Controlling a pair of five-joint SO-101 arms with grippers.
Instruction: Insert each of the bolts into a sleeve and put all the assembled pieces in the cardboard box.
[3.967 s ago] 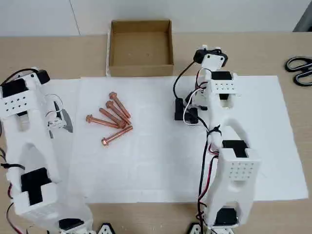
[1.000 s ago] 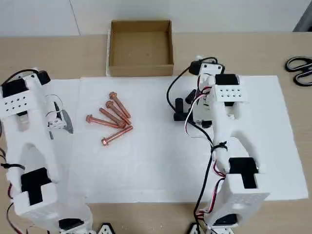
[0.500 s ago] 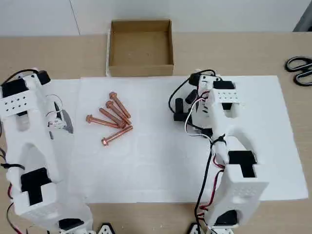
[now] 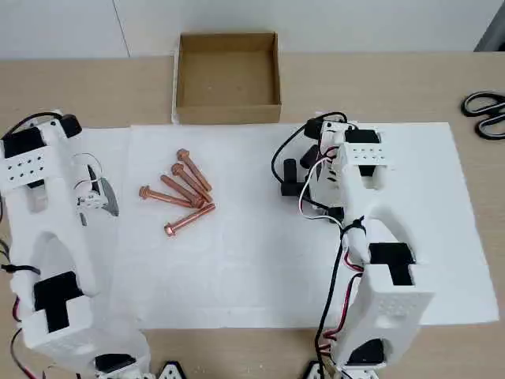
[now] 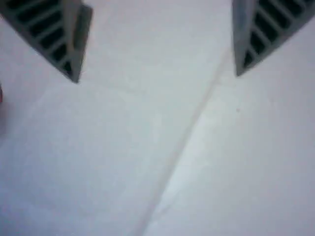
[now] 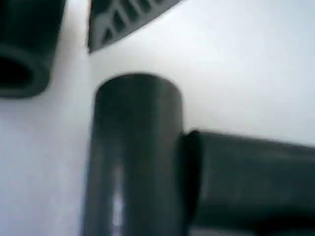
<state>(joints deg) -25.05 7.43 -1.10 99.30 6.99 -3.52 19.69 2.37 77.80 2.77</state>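
Five copper bolts [image 4: 183, 189] lay loose in a cluster on the white paper [image 4: 237, 268]; the black sleeves [image 4: 291, 178] lay apart from them, under the right gripper [image 4: 309, 167], two of them touching; whether that claw was spread or pressed together could not be told; the left gripper [image 5: 155, 44] hung spread wide over the paper; the cardboard box [image 4: 227, 75] stood on the table [image 4: 79, 87] beyond the paper's far edge.

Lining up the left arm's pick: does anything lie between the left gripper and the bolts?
Nothing visible does. Between the left gripper and the bolts lies just bare white paper.
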